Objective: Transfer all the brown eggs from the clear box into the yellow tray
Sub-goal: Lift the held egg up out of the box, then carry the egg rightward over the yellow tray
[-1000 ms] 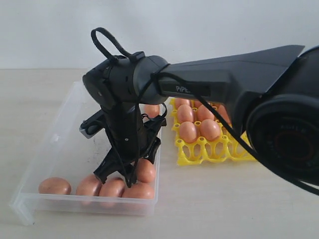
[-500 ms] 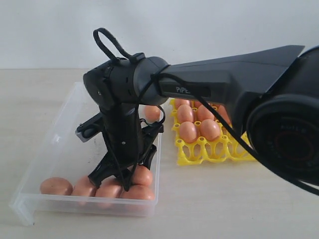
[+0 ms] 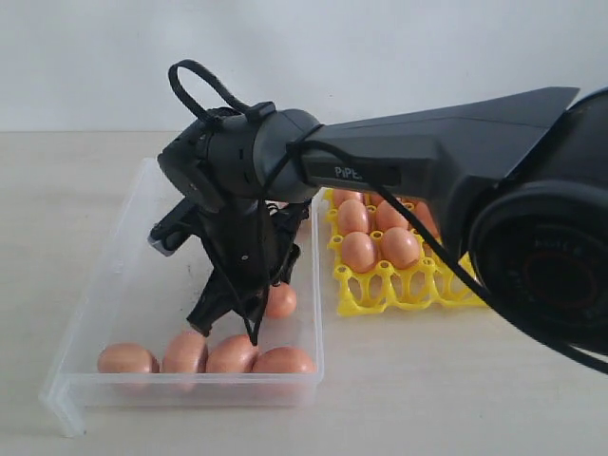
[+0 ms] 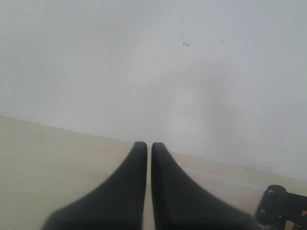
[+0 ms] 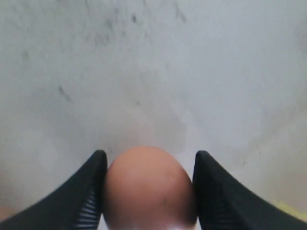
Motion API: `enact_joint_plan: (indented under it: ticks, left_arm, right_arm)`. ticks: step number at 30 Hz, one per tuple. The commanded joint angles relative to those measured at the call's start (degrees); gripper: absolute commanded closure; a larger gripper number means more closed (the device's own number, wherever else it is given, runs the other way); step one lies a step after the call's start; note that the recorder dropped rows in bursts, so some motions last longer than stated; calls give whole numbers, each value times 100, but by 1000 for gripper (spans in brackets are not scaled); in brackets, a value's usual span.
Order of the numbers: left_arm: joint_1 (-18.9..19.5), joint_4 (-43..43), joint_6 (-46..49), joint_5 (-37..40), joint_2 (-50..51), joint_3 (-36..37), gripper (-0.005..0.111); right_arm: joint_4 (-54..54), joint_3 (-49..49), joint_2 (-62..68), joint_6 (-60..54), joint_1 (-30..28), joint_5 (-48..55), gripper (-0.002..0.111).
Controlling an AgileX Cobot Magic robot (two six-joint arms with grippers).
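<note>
Squeezing one brown egg tight between its two jaws, the right gripper hangs over the clear box, with four more eggs lying below the jaws, the yellow tray off to one side, and the left gripper pressed closed.

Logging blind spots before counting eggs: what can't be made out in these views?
yellow tray: far cups hidden behind right arm, exterior view; egg count unknown.
clear box: floor behind the right hand hidden, exterior view.
held brown egg: lower end cut off by frame edge, right wrist view.
Left wrist view: shows mostly shut left hand, wall, table.
</note>
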Motion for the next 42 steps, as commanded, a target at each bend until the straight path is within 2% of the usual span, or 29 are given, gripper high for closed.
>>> enact_joint_plan:
  ticks: [1,7,10,20,25,31,37,42]
  left_arm:
    - [-24,-28,33,0,-16,-15,103]
    - [-24,-28,33,0,-16,-15,103]
    - [-24,-28,33,0,-16,-15,103]
    - [-24,-28,33,0,-16,-15,103]
    - [-24,-28,33,0,-16,-15,103]
    - [-24,-28,33,0,-16,-15,103]
    - [-24,-28,33,0,-16,-15,103]
    - [-24,-28,33,0,-16,-15,103]
  right_arm:
    - [97,27,-216,174,-38,-1158,108]
    - [255,65,-724,350,-38,-2476,108]
    - [255,456,-1086,460,-38,-3217,108]
    - [240,3313,-2852,672,-297,-6917,108]
    - [526,4876,-3900,677,-855,-8553,108]
    - [542,6628,-4786,677,-1781,-10264,108]
    - [430,7709,-4624,689,-2821,-11648,108]
    - [-159,8035,-4010,1117,-3638,-12797,108]
